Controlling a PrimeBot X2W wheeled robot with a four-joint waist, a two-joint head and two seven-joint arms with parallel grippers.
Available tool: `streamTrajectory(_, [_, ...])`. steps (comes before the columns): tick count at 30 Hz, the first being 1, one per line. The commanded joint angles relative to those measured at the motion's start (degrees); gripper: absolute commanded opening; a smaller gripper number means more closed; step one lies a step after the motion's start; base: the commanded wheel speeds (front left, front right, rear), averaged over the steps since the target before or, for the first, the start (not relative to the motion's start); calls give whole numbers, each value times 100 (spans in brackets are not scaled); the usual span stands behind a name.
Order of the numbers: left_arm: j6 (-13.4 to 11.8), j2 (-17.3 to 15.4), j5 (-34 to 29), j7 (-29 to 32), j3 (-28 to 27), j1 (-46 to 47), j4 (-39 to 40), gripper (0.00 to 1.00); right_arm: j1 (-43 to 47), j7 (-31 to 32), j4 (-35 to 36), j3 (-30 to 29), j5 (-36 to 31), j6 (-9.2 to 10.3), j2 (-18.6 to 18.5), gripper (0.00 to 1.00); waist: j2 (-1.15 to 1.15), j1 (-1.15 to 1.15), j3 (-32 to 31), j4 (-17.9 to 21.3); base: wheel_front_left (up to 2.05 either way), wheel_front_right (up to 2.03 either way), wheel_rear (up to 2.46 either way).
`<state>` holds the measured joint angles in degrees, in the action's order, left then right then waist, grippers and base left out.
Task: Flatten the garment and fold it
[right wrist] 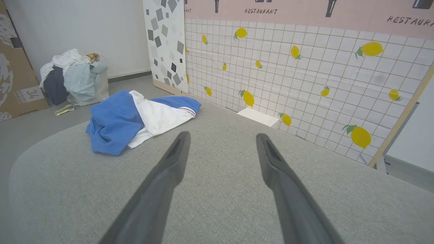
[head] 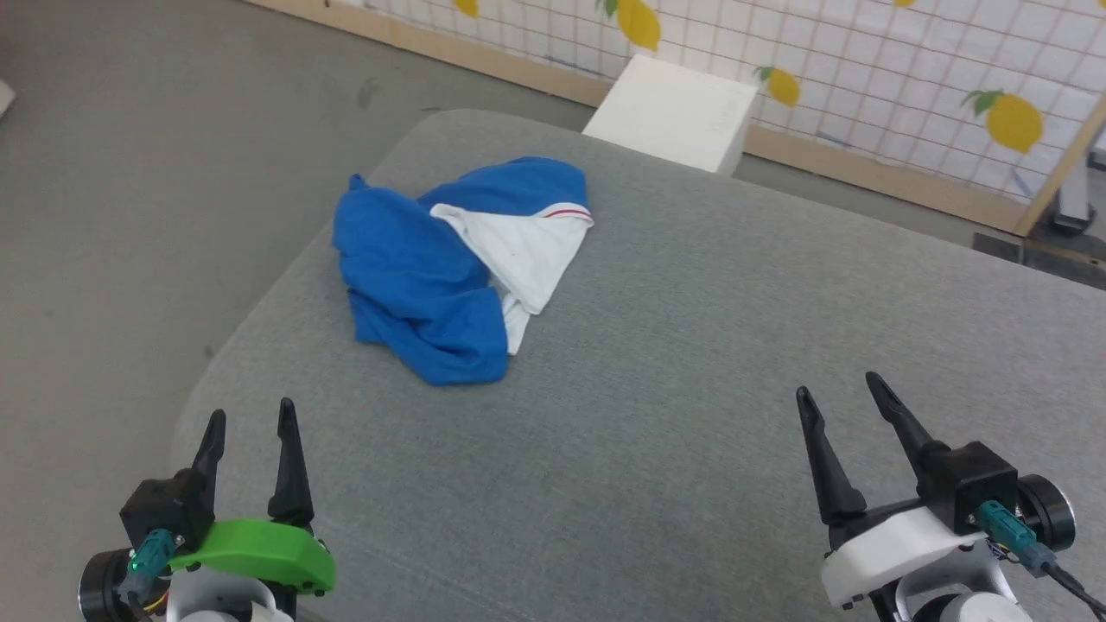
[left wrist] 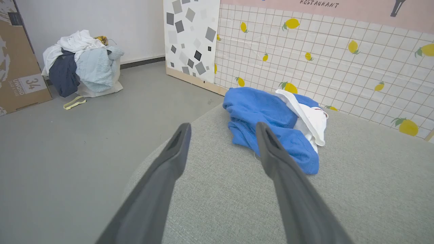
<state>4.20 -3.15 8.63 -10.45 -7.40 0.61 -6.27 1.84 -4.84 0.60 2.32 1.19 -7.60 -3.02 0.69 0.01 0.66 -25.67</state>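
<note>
Left claw (head: 251, 409) and right claw (head: 838, 384), nearest in the head view, gape empty above the grey bench (head: 648, 389), the crumpled garment (head: 415, 276) lying beyond the left one. Left wrist view puts it just past the fingertips (left wrist: 183, 130); right wrist view, well off to the left.
</note>
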Motion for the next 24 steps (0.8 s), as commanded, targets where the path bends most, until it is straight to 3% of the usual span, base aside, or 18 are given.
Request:
streamTrajectory(1, [41,20,6,-68,-34,16,-21,100,-24,-52,-11,21,-41,8,9,100,-51,0,43,-175,0,0,0])
streamTrajectory(14, [182,23,138,-246,-140,432,-143,100,-102,-120,27,100,-63,9,12,100,-59,0,208,-462,0,0,0])
streamTrajectory(24, [271,-156,174,-363,-86,1949,-416,100,-340,-69,160,189,-185,10,13,100,-64,-1,686,-358,0,0,0])
